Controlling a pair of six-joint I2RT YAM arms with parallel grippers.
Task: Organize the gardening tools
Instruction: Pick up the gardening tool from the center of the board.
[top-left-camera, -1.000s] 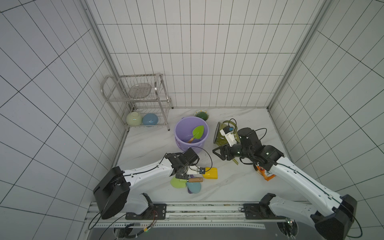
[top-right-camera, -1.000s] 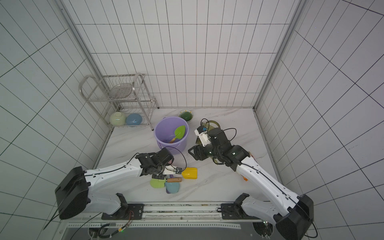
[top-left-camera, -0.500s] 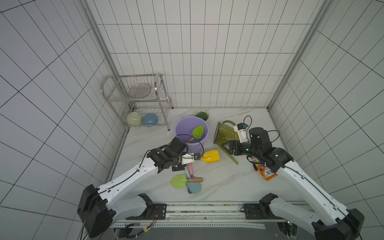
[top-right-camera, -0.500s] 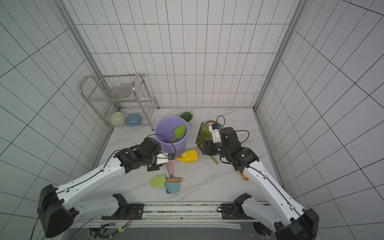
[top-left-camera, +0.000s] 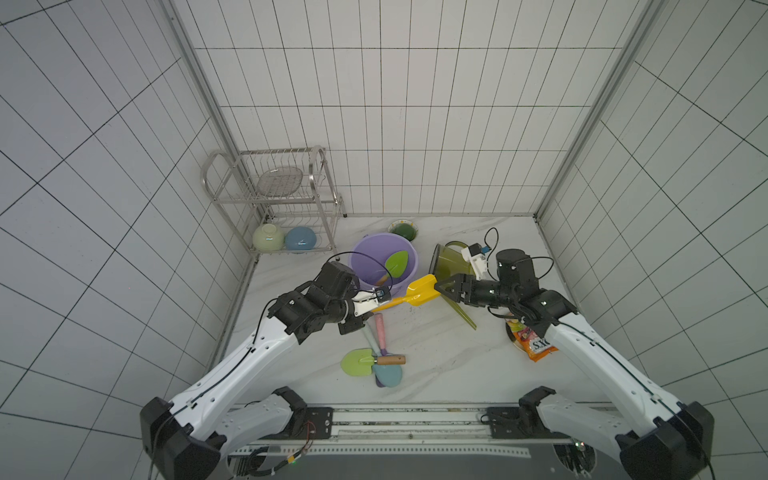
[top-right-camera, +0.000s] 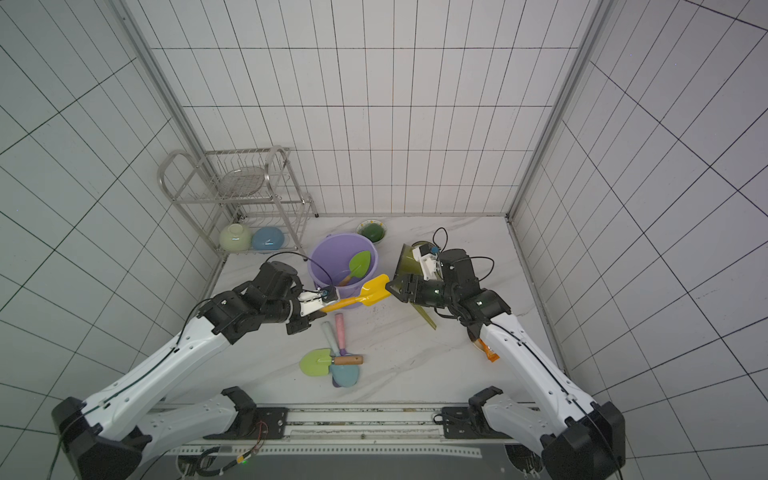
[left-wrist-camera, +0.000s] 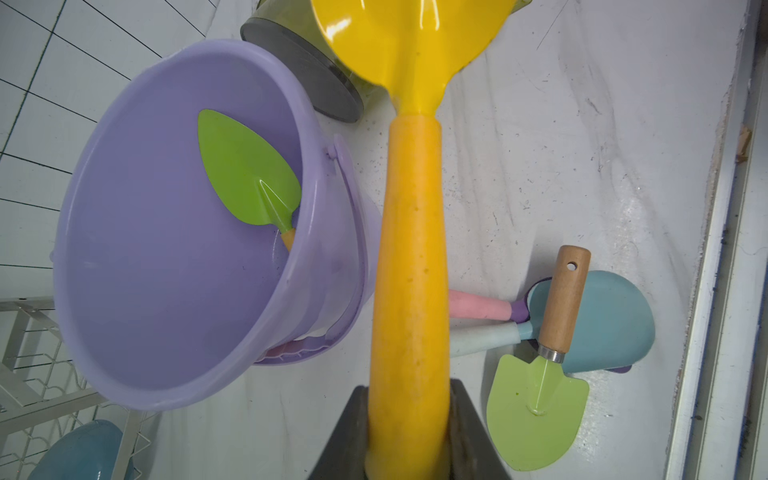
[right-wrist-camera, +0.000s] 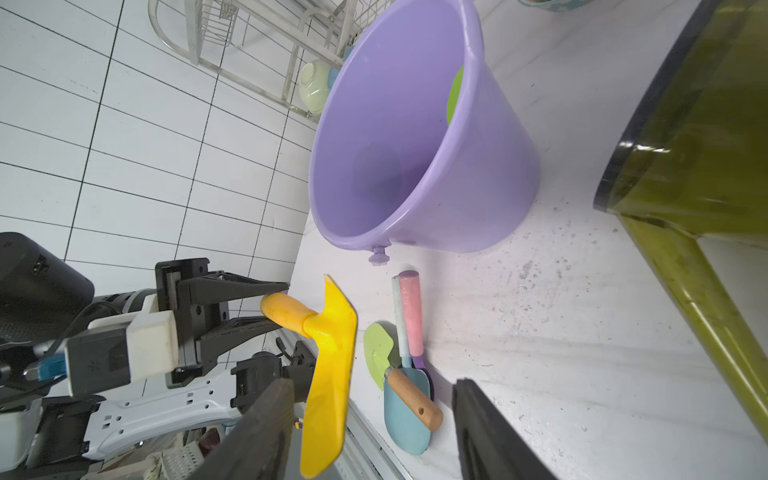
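My left gripper (top-left-camera: 376, 305) is shut on the orange-yellow handle (left-wrist-camera: 409, 270) of the yellow shovel (top-left-camera: 422, 290), holding it in the air beside the lilac bucket (top-left-camera: 409, 257). My right gripper (top-left-camera: 442, 289) is open, and the yellow blade (right-wrist-camera: 332, 374) sits between its fingers, close to one of them. A green shovel (top-left-camera: 395, 264) leans inside the bucket. Three more shovels lie piled on the table: a light green one with a wood handle (top-left-camera: 357, 362), a teal one (top-left-camera: 390, 376) and a pink-handled one (top-left-camera: 380, 332). The olive watering can (top-left-camera: 451, 264) lies on its side behind my right gripper.
An orange snack bag (top-left-camera: 534, 343) lies under my right forearm. A metal rack (top-left-camera: 274, 195) with two bowls (top-left-camera: 268, 237) stands at the back left. A small dish (top-left-camera: 402, 230) sits behind the bucket. The can's long spout (top-left-camera: 463, 313) points toward the front.
My left gripper lifted the yellow shovel off the table and swung it up beside the bucket. The watering can stayed on its side. My right gripper moved onto the yellow blade.
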